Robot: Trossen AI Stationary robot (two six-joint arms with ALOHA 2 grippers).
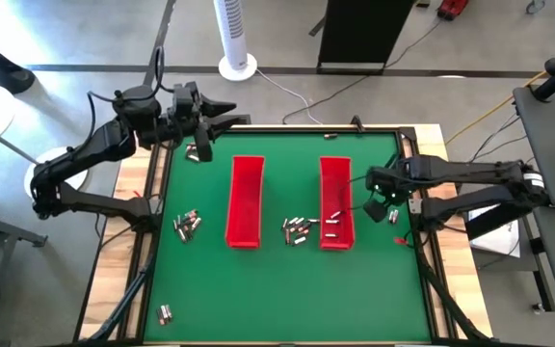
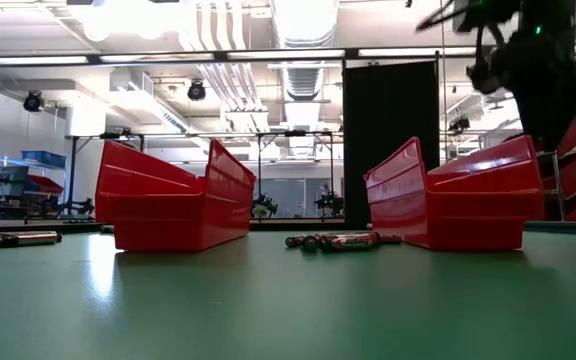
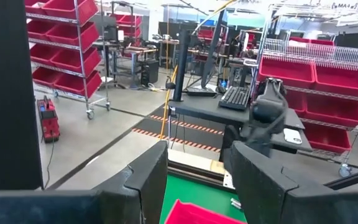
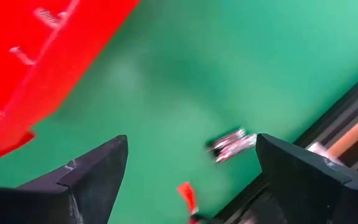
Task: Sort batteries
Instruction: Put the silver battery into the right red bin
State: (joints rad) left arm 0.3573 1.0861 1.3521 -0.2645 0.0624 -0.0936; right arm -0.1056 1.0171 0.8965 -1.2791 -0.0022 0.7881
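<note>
From above, my left gripper (image 1: 222,114) hovers over the table's (image 1: 277,280) far left corner, part open, empty; my right gripper (image 1: 379,193) is wide beside the right tray (image 1: 335,202). Batteries (image 1: 300,229) lie between the trays. Low view: batteries (image 2: 340,240) mid-table. Right wrist: two batteries (image 4: 232,144) near the edge.

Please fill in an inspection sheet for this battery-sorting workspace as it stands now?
Surface: green mat, wooden frame.
Job's things: batteries between two red trays; some in the right tray; more at left.
Clutter: small red scrap near the mat's edge.
Grippers: left gripper at far left corner, empty; right gripper open beside right tray, empty.
Cables: on the floor.
Surroundings: tower fan, shelving with red bins.
</note>
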